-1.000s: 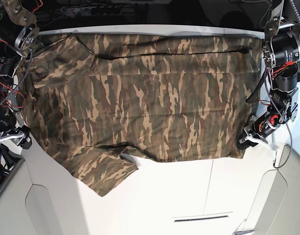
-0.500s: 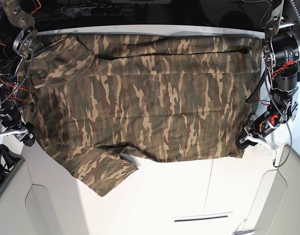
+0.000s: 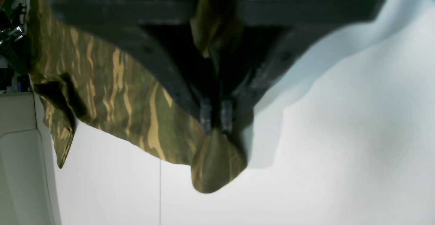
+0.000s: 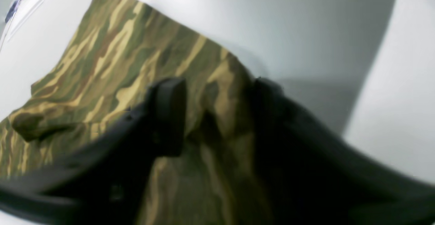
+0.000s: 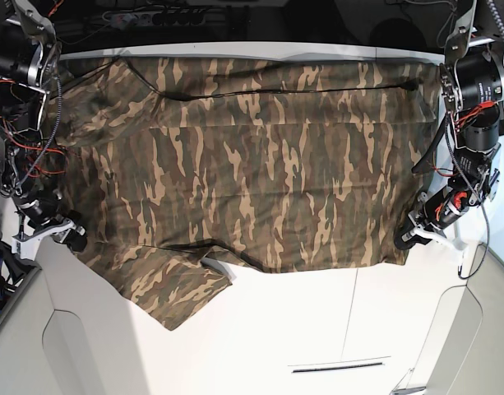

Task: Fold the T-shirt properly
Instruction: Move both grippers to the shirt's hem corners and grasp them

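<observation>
The camouflage T-shirt (image 5: 252, 173) lies spread flat on the white table (image 5: 317, 329), with one sleeve (image 5: 173, 288) pointing to the front left. My left gripper (image 5: 405, 239) is at the shirt's front right corner. In the left wrist view it (image 3: 216, 118) is shut on that fabric corner (image 3: 214, 163). My right gripper (image 5: 75, 240) is at the shirt's left edge. In the right wrist view it (image 4: 217, 116) is open, with one finger (image 4: 168, 116) on the cloth (image 4: 119, 48) and the other just off its edge.
The shadowed edge of a cloth layer lies across the shirt's back part. A power strip (image 5: 153, 15) sits in the dark behind the table. The table's front has rounded cut-out panels (image 5: 71, 346) at both corners.
My right arm has moved right, from off the table's left side onto the shirt's left edge. The fabric at the back left has not shifted. My left gripper has stayed put.
</observation>
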`<move>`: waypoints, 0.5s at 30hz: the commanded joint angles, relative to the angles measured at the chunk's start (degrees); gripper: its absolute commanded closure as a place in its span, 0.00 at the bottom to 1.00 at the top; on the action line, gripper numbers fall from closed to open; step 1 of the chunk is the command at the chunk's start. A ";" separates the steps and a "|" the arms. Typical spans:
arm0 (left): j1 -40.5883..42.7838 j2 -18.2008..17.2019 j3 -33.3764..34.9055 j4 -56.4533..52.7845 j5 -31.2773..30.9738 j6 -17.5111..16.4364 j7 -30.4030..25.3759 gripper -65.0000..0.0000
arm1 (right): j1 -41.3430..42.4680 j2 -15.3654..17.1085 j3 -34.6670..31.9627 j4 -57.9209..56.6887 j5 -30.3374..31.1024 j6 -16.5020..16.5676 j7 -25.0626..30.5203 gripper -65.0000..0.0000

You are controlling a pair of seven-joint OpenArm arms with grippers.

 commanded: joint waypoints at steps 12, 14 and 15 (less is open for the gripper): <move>-1.25 -4.22 -0.02 6.34 -7.85 -0.10 12.55 1.00 | 3.15 0.76 -0.22 3.32 -1.03 1.75 -8.55 1.00; -1.27 -4.52 -0.02 9.38 -7.93 -0.10 15.65 1.00 | 3.08 0.81 -0.22 5.90 -1.03 1.79 -10.51 1.00; -1.27 -4.66 -0.02 11.06 -8.35 -0.10 16.96 1.00 | 3.10 0.79 -0.20 7.34 -1.03 1.77 -11.91 1.00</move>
